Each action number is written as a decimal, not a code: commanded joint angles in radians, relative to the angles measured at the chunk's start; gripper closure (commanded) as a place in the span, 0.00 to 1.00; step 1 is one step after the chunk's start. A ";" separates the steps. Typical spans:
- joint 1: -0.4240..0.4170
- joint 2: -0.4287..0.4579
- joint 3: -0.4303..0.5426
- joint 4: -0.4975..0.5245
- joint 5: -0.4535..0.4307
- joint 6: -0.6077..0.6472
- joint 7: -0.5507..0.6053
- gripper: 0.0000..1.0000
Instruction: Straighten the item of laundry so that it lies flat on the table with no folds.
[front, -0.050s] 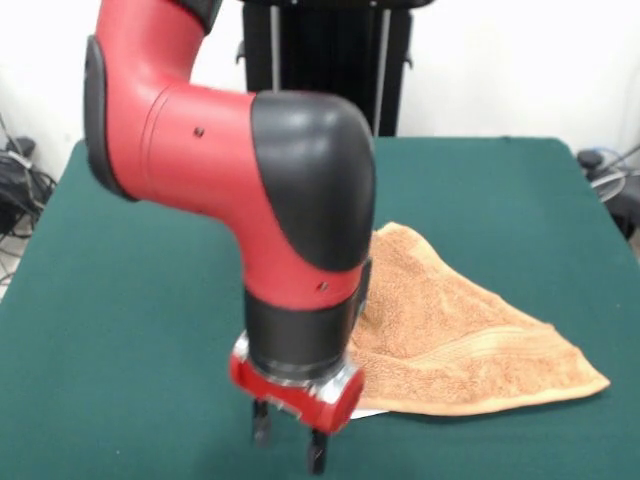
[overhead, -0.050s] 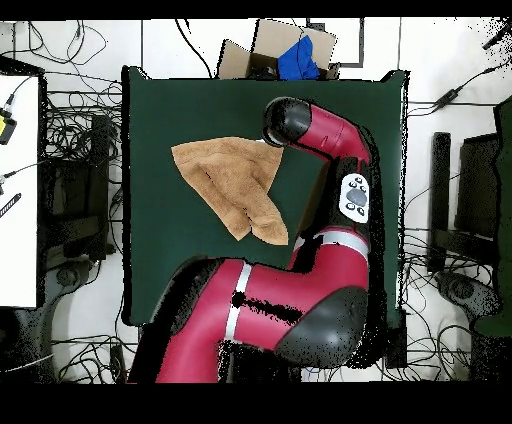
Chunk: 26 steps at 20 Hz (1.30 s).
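Your claw (front, -0.050s: 289, 443) hangs parted and empty just beside the towel (front, -0.050s: 455, 330), which lies folded into a triangle on the tabletop (front, -0.050s: 130, 330), its long edge running away from the claw.

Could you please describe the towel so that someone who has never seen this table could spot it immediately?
Start at the dark green table. Beside the red arm's end effector lies the towel, folded into a rough triangle. It is the only orange-tan terry cloth there, with a woven stripe band near one edge.
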 joint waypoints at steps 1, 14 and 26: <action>0.023 0.198 -0.085 -0.232 0.060 -0.019 0.344 0.00; 0.038 0.128 -0.089 -0.159 0.084 0.064 0.340 0.00; 0.051 0.042 -0.103 -0.096 0.091 0.139 0.349 0.00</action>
